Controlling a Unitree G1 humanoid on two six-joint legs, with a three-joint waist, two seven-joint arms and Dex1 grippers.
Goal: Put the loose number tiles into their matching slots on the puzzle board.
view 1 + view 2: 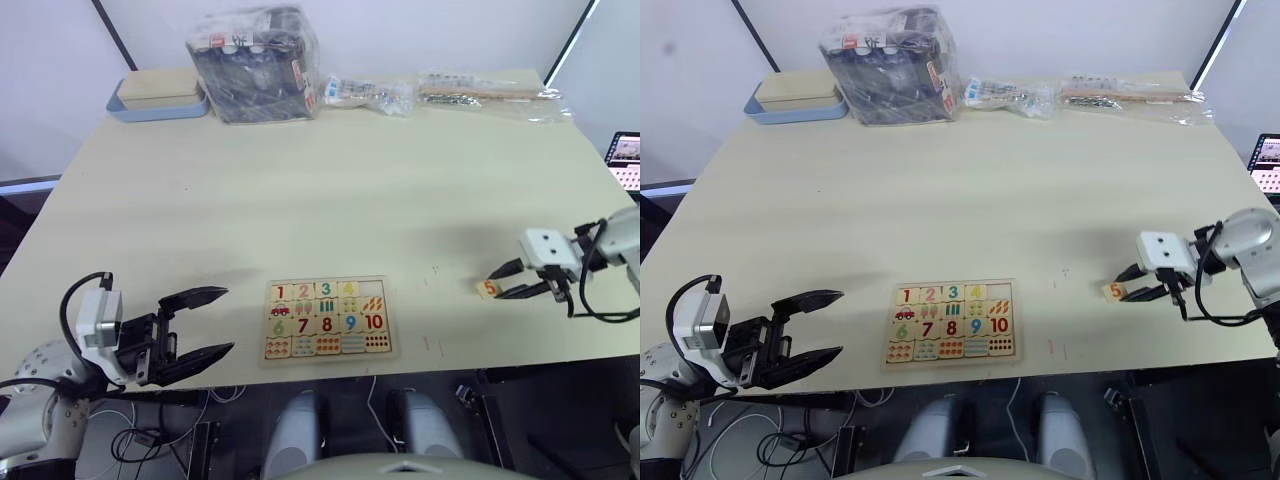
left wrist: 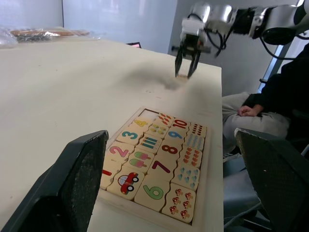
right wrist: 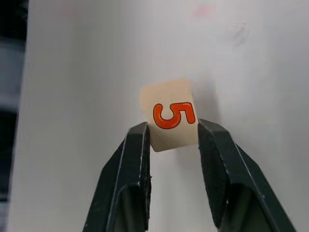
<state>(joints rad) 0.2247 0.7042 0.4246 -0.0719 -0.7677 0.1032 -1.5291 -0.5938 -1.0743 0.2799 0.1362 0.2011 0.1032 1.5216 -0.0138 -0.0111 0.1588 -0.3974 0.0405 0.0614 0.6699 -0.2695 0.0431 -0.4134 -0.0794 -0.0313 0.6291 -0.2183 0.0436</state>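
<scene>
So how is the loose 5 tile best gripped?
By two opposite side edges, from above. The 5 tile is thin and off the table, clear of other things; the right gripper already holds it by its edges.

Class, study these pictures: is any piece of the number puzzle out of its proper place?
Yes. The 5 tile sits far to the right of the puzzle board, between the right gripper's fingers, tilted. The board's top-right slot is empty, while 1 to 4 are seated.
</scene>
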